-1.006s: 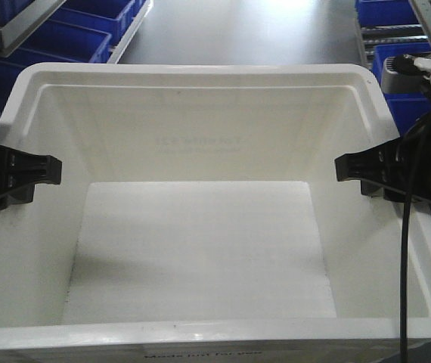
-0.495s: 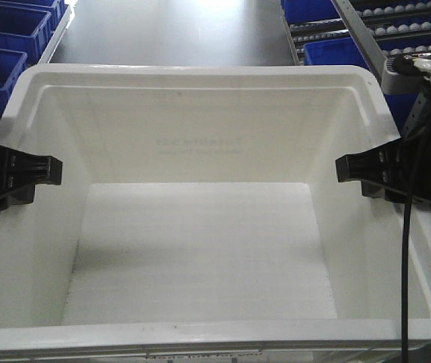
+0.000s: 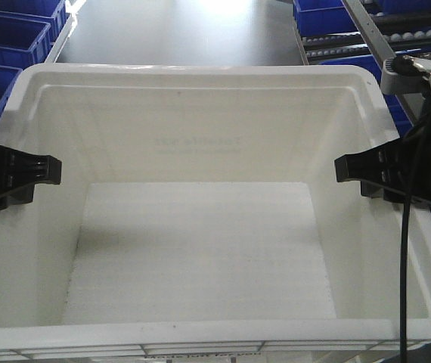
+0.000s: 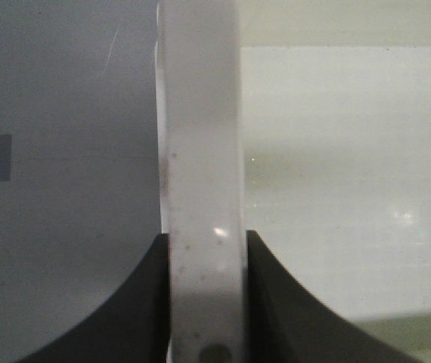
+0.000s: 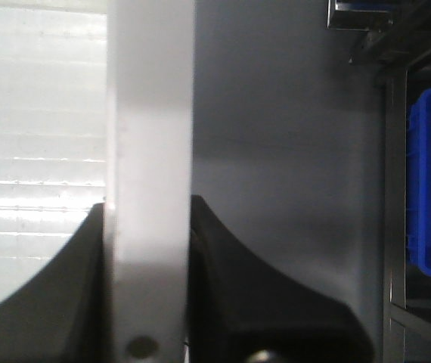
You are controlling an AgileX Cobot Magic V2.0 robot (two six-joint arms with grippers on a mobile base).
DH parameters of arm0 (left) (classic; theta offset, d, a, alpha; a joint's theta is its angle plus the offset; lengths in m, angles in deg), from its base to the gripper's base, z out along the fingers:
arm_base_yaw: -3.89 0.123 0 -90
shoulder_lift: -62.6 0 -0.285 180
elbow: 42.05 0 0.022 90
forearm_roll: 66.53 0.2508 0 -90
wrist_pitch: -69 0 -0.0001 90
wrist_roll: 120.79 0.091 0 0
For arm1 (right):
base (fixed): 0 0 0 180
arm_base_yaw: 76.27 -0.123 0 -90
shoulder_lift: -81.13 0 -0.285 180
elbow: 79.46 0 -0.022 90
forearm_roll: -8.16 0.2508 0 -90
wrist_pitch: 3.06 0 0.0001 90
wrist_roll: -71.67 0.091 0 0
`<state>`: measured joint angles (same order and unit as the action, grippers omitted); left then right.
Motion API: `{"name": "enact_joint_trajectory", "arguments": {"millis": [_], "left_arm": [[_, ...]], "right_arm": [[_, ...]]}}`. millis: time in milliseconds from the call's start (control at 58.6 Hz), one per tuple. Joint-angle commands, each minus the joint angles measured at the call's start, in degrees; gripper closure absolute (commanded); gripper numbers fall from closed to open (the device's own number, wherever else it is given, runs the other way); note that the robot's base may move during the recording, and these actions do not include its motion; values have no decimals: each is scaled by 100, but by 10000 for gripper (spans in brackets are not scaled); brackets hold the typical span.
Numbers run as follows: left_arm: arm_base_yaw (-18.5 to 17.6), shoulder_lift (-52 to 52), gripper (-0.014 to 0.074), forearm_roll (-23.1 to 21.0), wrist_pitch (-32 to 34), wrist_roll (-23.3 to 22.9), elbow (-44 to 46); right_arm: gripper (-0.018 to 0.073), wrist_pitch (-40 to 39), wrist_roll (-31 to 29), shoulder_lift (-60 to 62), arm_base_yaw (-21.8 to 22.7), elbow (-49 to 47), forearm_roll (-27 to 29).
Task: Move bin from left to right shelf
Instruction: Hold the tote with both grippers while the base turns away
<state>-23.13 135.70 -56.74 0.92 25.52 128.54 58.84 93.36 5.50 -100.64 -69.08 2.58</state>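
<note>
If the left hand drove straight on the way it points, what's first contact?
The bin itself, probably. The left hand is shut on its left rim, so the rim would bottom out between the fingers. Depth is unclear.

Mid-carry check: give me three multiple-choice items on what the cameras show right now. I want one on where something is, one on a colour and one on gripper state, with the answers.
1. Where are the blue crates relative to the bin?
A. Inside it
B. Beyond its far rim, on both sides
C. Stacked on its rim

2. What colour is the bin between the grippers?
A. Dark blue
B. Black
C. White

3. How do the left gripper and right gripper stand?
A. Each shut on a side rim of the bin
B. Both open above the bin
C. Only the left one grips the bin

Answers:
1 B: the front view shows them past the far rim, at both upper corners.
2 C: its walls, floor and rim are all white.
3 A: each wrist view shows the rim pinched between two black fingers.
</note>
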Motion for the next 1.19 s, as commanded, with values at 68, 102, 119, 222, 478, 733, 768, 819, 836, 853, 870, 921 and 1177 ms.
{"name": "enact_joint_trajectory", "arguments": {"millis": [68,102,119,222,478,733,768,819,836,853,870,921,1177], "left_arm": [[3,-182,603,337,333,102,216],[3,-182,603,337,333,102,216],[3,-182,603,337,333,102,216],[3,-182,603,337,333,102,216],[3,-182,603,337,333,102,216],[3,-182,603,337,333,102,216],[3,-182,603,337,333,102,216],[3,-182,603,337,333,102,216],[3,-182,603,337,333,102,216],[3,-182,603,337,333,102,216],[3,-182,603,337,333,102,216],[3,-182,603,337,333,102,216],[3,-182,603,337,333,102,216]], "right_arm": [[562,-507,38,183,40,-221,-425],[562,-507,38,183,40,-221,-425],[562,-507,38,183,40,-221,-425],[562,-507,38,183,40,-221,-425],[562,-507,38,183,40,-221,-425],[562,-507,38,183,40,-221,-425],[562,-507,38,183,40,-221,-420],[562,-507,38,183,40,-221,-420],[562,-507,38,183,40,-221,-420],[562,-507,38,183,40,-221,-420],[562,-507,38,183,40,-221,-420],[562,-507,38,183,40,-221,-420],[562,-507,38,183,40,-221,-420]]}}
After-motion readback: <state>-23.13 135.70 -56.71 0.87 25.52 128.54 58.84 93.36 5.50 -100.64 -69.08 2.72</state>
